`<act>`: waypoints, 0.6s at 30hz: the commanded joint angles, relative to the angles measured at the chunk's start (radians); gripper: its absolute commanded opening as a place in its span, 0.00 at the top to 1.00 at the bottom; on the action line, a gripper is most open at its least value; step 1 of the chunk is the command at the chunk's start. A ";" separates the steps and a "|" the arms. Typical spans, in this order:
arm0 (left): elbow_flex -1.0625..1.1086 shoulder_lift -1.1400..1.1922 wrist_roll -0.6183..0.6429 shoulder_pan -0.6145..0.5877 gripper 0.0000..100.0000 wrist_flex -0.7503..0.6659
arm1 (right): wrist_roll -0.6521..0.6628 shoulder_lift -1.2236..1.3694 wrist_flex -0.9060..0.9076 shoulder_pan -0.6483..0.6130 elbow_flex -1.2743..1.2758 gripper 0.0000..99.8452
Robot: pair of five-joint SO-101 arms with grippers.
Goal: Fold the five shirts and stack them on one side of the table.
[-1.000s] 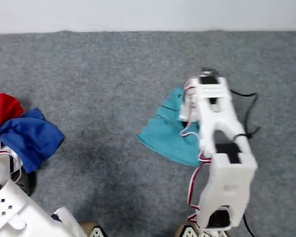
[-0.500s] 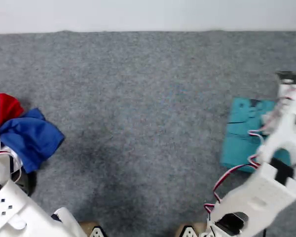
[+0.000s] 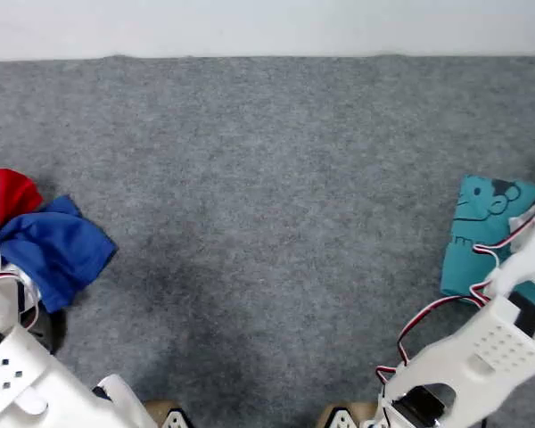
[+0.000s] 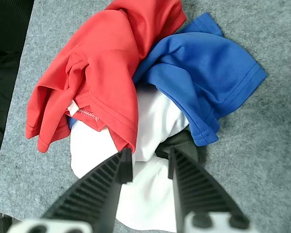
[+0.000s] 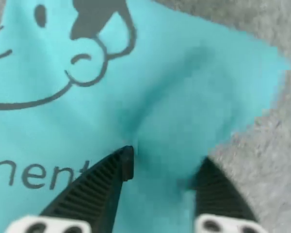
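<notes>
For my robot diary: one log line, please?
right gripper: open, tips on folded teal shirt on right side | left gripper: open above shirt pile

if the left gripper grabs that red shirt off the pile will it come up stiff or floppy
Probably floppy: the red fabric shirt lies crumpled in soft folds, so it should drape and sag from the open left gripper. Likely light, since the cloth looks thin. It overlaps the blue fabric shirt and white fabric shirt, so it may tug them along.
</notes>
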 commanded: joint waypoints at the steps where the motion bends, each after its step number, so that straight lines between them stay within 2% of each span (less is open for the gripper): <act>1: -0.007 -0.020 -0.008 -0.005 0.86 0.005 | -0.069 -0.101 0.008 -0.005 -0.020 0.68; 6: -0.013 -0.020 -0.006 -0.003 0.86 0.028 | -0.109 -0.208 0.018 -0.010 -0.012 0.74; 9: -0.013 -0.020 -0.006 -0.002 0.86 0.055 | -0.104 -0.255 0.148 -0.051 -0.012 0.82; 13: -0.013 -0.020 -0.006 -0.006 0.86 0.068 | -0.104 -0.282 0.338 -0.130 -0.012 0.99; 16: -0.015 -0.020 -0.006 -0.006 0.86 0.068 | -0.107 -0.262 0.441 -0.162 -0.012 0.97; 18: -0.015 -0.026 -0.006 -0.006 0.87 0.068 | -0.109 -0.240 0.486 -0.180 -0.012 0.99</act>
